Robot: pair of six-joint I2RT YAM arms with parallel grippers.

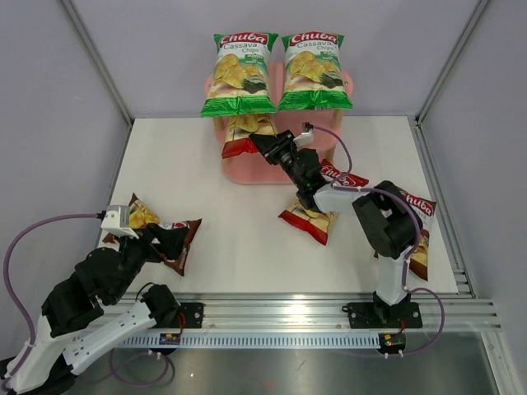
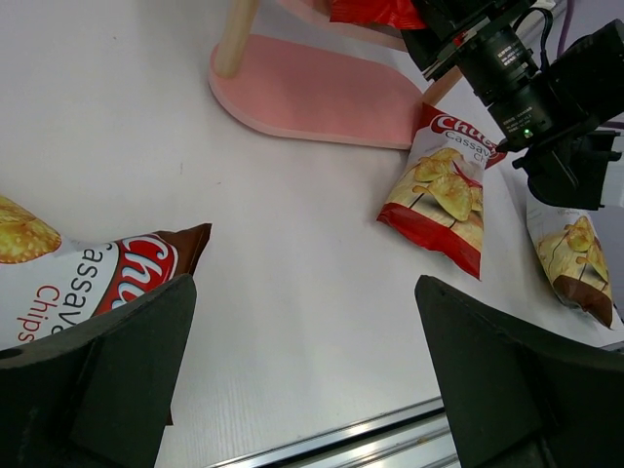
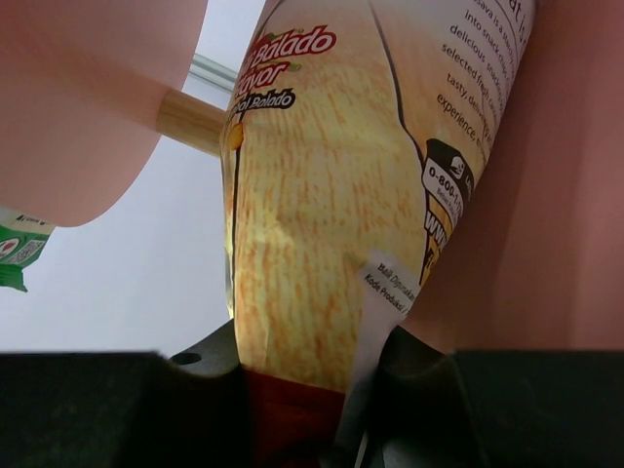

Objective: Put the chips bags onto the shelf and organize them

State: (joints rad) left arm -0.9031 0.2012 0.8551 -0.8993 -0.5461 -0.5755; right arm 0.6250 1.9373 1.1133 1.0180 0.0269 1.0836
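1. The right gripper is clamped on the bottom seam of a red bag. The bag pokes into the shelf under the top board. The wrist view shows it between two pink surfaces, close to one of them.
2. Risk: the grip holds only the bag's end, so the free end may sag or fold against a board or post. It could then jam instead of sliding in.
3. Risk: pushing too hard could nudge the light shelf. The two green bags lie on the top board and overhang its front edge, so a jolt could tip them off.
4. Risk: letting go too early, with much of the bag outside the tier, could let it slide back out onto the table.
5. Risk: the right forearm passes just over the loose red bag. Pulling back low could drag that bag along.
6. Pose: the right arm reaches forward and left from its base, with the wrist nearly level and aimed into the shelf front.
7. The left gripper hovers high over the left brown bag with its fingers wide apart, gripping nothing.
8. The right brown bag lies by the right arm, partly hidden.
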